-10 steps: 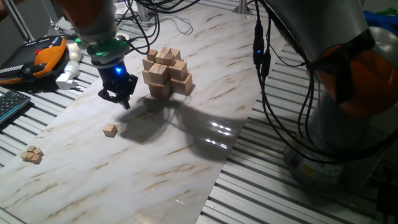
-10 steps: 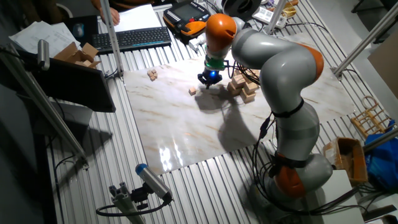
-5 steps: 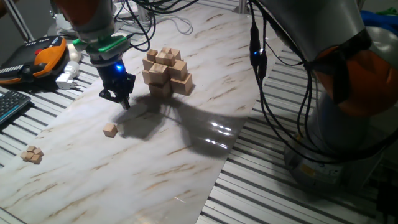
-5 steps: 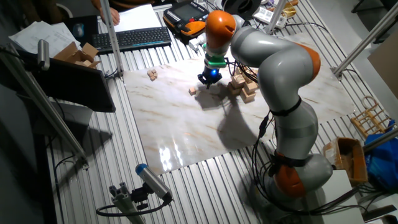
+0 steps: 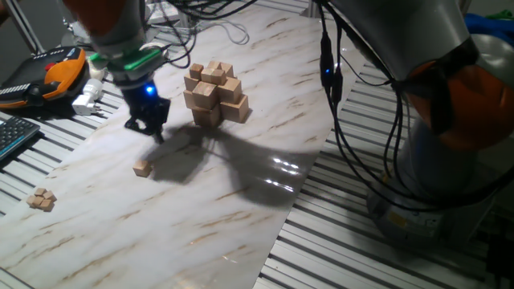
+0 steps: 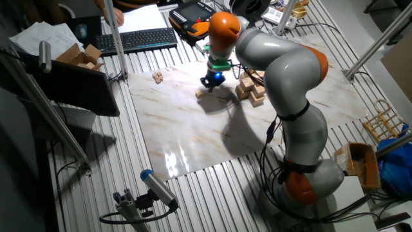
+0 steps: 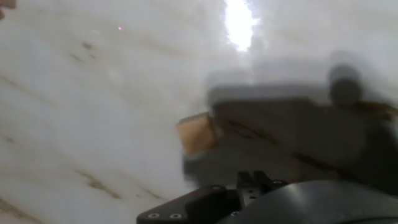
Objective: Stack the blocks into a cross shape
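The gripper [image 5: 149,128] hangs just above the marble-patterned board [image 5: 241,185], its black fingers pointing down, a blue light glowing on the body above them. Nothing shows between the fingers, but whether they are spread or closed cannot be told from either fixed view, and the hand view shows the dark underside of the hand only at its bottom edge.

A single small block [image 5: 143,168] lies on the board just below and in front of the gripper, apart from the fingers. In the other fixed view the same block [image 6: 199,94] sits just beside the gripper [image 6: 210,82], on its keyboard side. The hand view is blurred; the block [image 7: 197,133] appears as a tan cube at the edge of the gripper's shadow.

The cross shape [image 5: 214,93], a tiered cluster of larger wooden cubes, stands near the gripper on its other side, not touching it. A small group of spare blocks [image 5: 40,199] rests well apart from the gripper, near the board's edge. Beyond the board, farther from the gripper, lie a keyboard [image 6: 138,40] and an orange-and-black handheld pendant [image 5: 55,72].
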